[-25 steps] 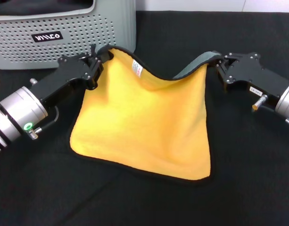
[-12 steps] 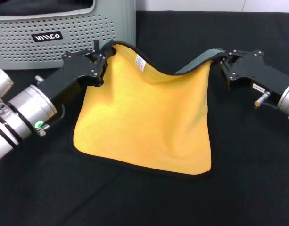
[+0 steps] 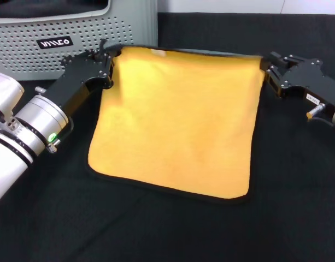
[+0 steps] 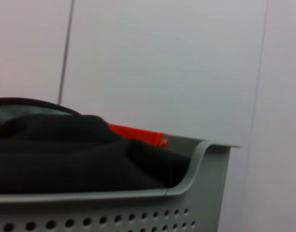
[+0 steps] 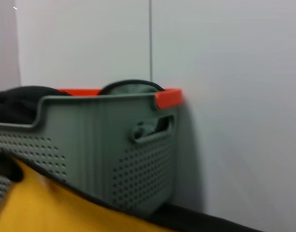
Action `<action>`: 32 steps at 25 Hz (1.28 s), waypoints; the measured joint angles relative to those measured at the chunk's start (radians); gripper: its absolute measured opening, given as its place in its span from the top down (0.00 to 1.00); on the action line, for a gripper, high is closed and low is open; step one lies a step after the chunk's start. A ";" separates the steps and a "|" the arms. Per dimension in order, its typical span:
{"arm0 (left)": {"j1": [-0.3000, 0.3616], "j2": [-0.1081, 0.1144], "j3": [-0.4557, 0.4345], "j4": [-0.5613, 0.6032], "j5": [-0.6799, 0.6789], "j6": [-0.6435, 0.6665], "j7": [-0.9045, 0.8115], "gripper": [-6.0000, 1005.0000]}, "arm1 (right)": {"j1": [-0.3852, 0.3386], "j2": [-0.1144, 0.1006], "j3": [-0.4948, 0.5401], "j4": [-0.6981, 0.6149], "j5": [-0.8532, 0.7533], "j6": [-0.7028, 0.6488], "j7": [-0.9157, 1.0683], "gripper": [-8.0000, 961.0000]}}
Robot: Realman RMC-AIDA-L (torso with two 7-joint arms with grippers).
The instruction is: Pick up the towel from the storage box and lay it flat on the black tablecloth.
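The yellow-orange towel is stretched out over the black tablecloth, yellow side up, its near edge resting on the cloth. My left gripper is shut on its far left corner, just in front of the grey storage box. On the other side my right gripper is opening at the far right corner. The far edge runs taut between the two. In the right wrist view the towel shows in front of the storage box. The left wrist view shows the storage box rim with dark cloth inside.
The storage box stands at the back left and holds dark fabric; an orange part shows at its rim. A pale wall rises behind the table.
Both grippers moved apart and away from me. The towel's far edge, sagging before, is now pulled straight, and the towel lies flatter and wider.
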 joint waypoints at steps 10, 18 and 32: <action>-0.017 -0.002 -0.001 0.032 -0.040 -0.096 0.004 0.90 | 0.012 0.000 0.002 0.003 0.056 -0.093 0.000 0.65; 0.020 0.001 -0.002 0.038 -0.123 -0.076 0.004 0.66 | -0.016 0.000 0.001 0.004 0.085 -0.011 -0.040 0.29; 0.153 0.002 -0.001 0.032 -0.294 0.089 0.105 0.49 | -0.081 0.000 0.057 -0.001 0.124 0.137 -0.191 0.13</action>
